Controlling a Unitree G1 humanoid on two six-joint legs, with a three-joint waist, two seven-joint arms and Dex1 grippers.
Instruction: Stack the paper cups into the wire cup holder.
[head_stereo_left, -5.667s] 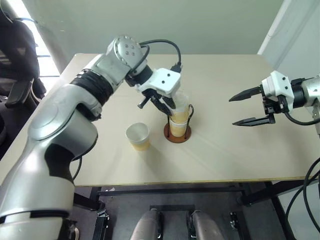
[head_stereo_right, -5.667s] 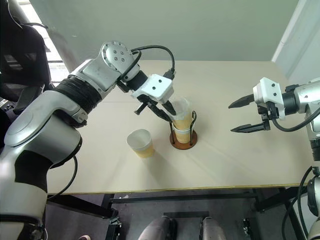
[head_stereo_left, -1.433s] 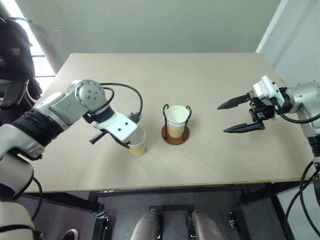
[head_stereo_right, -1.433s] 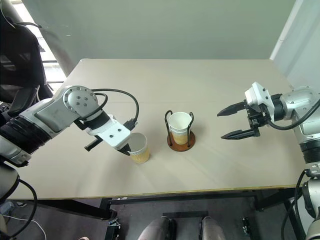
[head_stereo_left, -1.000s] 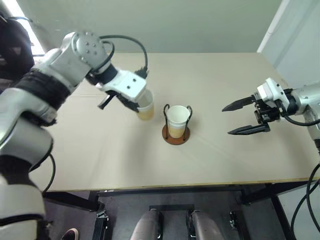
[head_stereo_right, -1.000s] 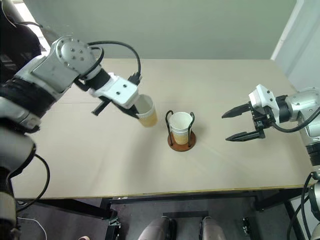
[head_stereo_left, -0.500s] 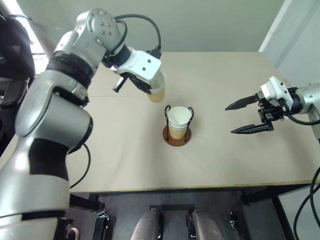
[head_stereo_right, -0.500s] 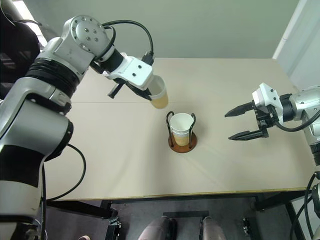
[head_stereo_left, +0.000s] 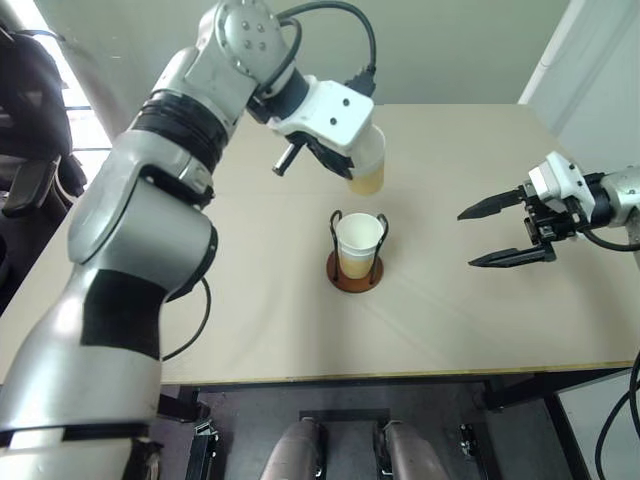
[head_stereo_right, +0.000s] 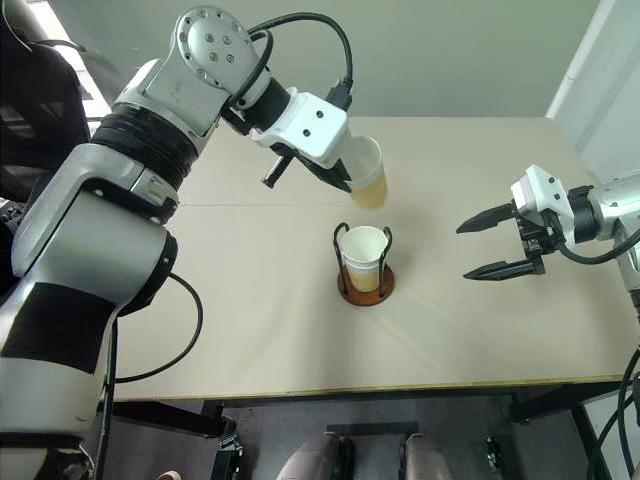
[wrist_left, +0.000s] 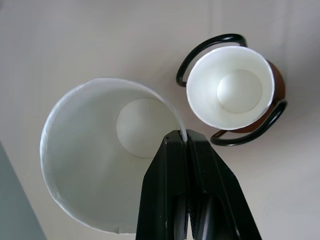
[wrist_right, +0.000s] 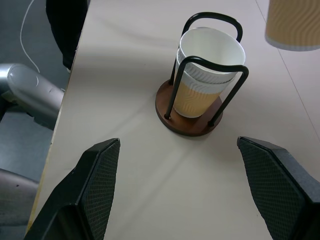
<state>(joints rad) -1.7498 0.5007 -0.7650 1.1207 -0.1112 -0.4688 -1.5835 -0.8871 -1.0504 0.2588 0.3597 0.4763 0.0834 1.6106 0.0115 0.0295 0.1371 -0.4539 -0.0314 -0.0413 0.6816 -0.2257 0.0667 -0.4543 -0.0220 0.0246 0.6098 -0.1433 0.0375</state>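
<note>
Left gripper (wrist_left: 186, 142) pinches the rim of a paper cup (head_stereo_left: 367, 172), held in the air just beyond the wire cup holder (head_stereo_left: 355, 270), mouth tilted up toward the camera; its fingers hide part of the near wall; two nested cups (wrist_right: 207, 62) stand upright in the holder at mid-table (head_stereo_left: 250, 320); right gripper (head_stereo_left: 500, 235) spread wide, empty, well apart to the right; dark chair (head_stereo_left: 25, 120) at the left edge, cut off.

Held cup (wrist_right: 295, 24): matt paper, ribbed tan outside, smooth white inside.
Nested cups (wrist_right: 207, 70): the same paper.
Holder (wrist_right: 186, 124): glossy black wire, smooth reddish-brown disc.
Tabletop (head_stereo_left: 450, 300): matt beige.
Right gripper (wrist_right: 187, 192) fingers (wrist_right: 100, 175): black, finely textured pads.
</note>
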